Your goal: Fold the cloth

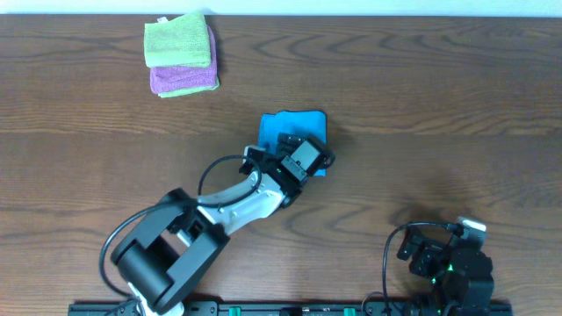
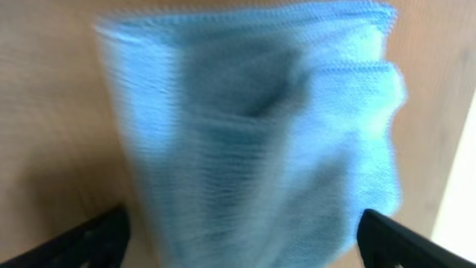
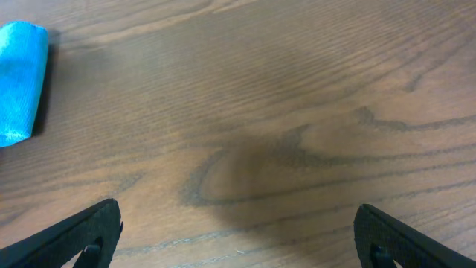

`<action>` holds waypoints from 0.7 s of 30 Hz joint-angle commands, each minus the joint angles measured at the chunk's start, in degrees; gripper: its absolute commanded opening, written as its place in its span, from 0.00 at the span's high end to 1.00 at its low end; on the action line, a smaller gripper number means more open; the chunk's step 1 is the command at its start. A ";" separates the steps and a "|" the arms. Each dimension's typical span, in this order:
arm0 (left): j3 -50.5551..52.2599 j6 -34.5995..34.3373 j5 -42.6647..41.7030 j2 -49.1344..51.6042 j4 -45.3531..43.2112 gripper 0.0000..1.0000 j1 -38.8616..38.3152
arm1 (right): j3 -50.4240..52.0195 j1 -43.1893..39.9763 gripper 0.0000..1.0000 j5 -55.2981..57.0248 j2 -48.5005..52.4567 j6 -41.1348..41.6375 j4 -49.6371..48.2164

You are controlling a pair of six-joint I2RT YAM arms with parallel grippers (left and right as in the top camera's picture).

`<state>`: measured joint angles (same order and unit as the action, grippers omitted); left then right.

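Note:
A blue cloth [image 1: 290,127] lies folded into a small rectangle near the middle of the wooden table. My left gripper [image 1: 303,156] hovers over its near edge. In the left wrist view the blue cloth [image 2: 253,134] fills the frame, blurred, and my left fingers [image 2: 242,242] stand wide apart on either side of its near end, open. My right gripper [image 1: 443,254] rests at the front right, far from the cloth. Its fingers [image 3: 238,238] are open over bare wood. The blue cloth [image 3: 18,78] shows at the far left of the right wrist view.
A stack of folded cloths stands at the back left: a green one [image 1: 178,41] on a purple one [image 1: 184,81]. The table's back edge [image 1: 351,16] runs along the top.

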<state>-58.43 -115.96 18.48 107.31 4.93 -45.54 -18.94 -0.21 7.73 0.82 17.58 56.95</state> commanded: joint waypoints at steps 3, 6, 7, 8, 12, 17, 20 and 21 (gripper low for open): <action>1.42 -3.48 0.20 8.31 -6.03 0.16 1.29 | 0.33 -0.48 0.01 0.61 -0.46 0.81 0.13; 1.42 -3.48 1.29 9.22 -7.17 0.31 1.31 | 0.31 -0.48 0.01 0.61 -0.46 0.81 0.13; 1.42 -3.45 1.68 9.22 -7.13 0.39 1.31 | 0.33 -0.48 0.01 0.63 -0.46 0.81 0.13; 1.42 -3.48 1.97 9.22 -7.17 0.50 1.33 | 0.31 -0.46 0.01 0.61 -0.46 0.81 0.11; 1.42 -3.48 2.80 9.22 -7.48 0.94 1.31 | 0.33 -0.48 0.01 0.63 -0.46 0.81 0.11; 1.42 -3.48 3.19 9.14 -10.27 0.94 1.33 | 0.33 -0.46 0.01 0.61 -0.46 0.81 0.11; 1.38 -3.45 4.98 7.41 -13.51 0.94 1.42 | 0.33 -0.48 0.01 0.61 -0.46 0.81 0.11; 1.38 -3.43 6.08 5.99 -14.23 0.94 1.55 | 0.31 -0.46 0.01 0.63 -0.46 0.81 0.13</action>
<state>-58.08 -115.96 22.13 114.13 -8.43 -44.62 -18.94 -0.21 7.75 0.82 17.58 56.95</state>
